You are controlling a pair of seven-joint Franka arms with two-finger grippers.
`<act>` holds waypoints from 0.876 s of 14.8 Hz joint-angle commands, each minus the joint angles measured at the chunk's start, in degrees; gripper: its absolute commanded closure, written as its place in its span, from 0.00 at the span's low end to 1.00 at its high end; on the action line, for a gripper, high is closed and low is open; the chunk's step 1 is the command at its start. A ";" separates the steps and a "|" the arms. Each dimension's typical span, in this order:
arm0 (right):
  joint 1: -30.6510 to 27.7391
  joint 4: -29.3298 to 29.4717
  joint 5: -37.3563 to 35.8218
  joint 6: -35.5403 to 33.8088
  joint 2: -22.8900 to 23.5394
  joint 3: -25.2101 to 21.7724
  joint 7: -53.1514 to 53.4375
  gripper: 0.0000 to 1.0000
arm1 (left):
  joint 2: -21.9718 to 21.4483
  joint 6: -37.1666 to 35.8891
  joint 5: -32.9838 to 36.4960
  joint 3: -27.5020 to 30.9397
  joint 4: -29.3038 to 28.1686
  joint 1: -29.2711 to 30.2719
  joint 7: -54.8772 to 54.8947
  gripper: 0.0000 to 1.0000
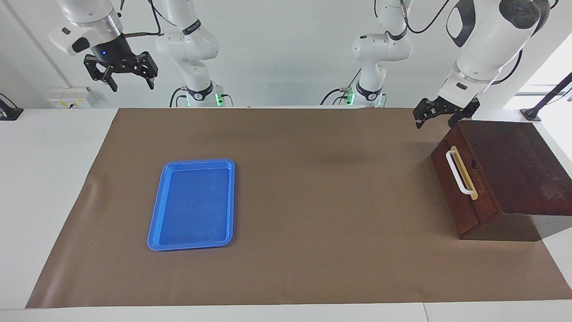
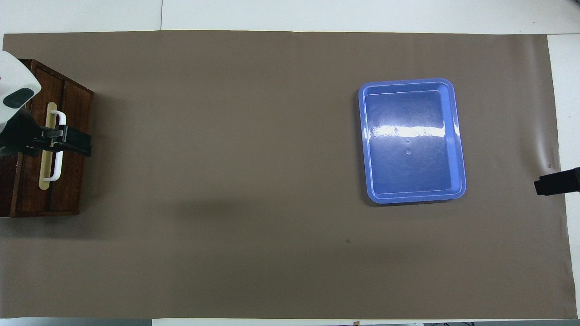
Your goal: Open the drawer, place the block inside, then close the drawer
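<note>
The shut drawer (image 1: 463, 179) is being overhung by the left gripper (image 1: 440, 117), jaws spread, nothing held; the right gripper (image 1: 130, 78) is being held raised, jaws apart.

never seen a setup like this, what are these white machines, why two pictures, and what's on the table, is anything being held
The white machines are two robot arms, each ending in two fingers. One picture looks across the table at them; the other looks down from above their own end, so the sides appear swapped.

A brown mat covers the table. On it lie an empty blue tray toward the right arm's end and a dark wooden box toward the left arm's end, whose drawer is shut and has a white handle.

The left gripper hangs open in the air by the box's top edge. The right gripper waits open, raised. Neither holds anything. No block is in sight.
</note>
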 commanded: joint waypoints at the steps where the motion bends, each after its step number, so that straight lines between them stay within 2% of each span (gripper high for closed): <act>1: -0.88 -2.93 1.09 1.07 -2.19 0.21 -0.58 0.00 | 0.20 -0.03 0.98 0.54 0.81 -0.91 0.57 0.00; 10: -0.79 -2.93 1.09 1.07 -2.19 0.21 -0.67 0.00 | 0.38 -0.99 1.33 -0.96 1.51 0.15 0.57 0.00; 13: -0.79 -2.93 1.09 1.07 -2.19 0.21 -0.67 0.00 | 0.11 -3.89 0.89 -0.96 3.36 0.15 0.49 0.00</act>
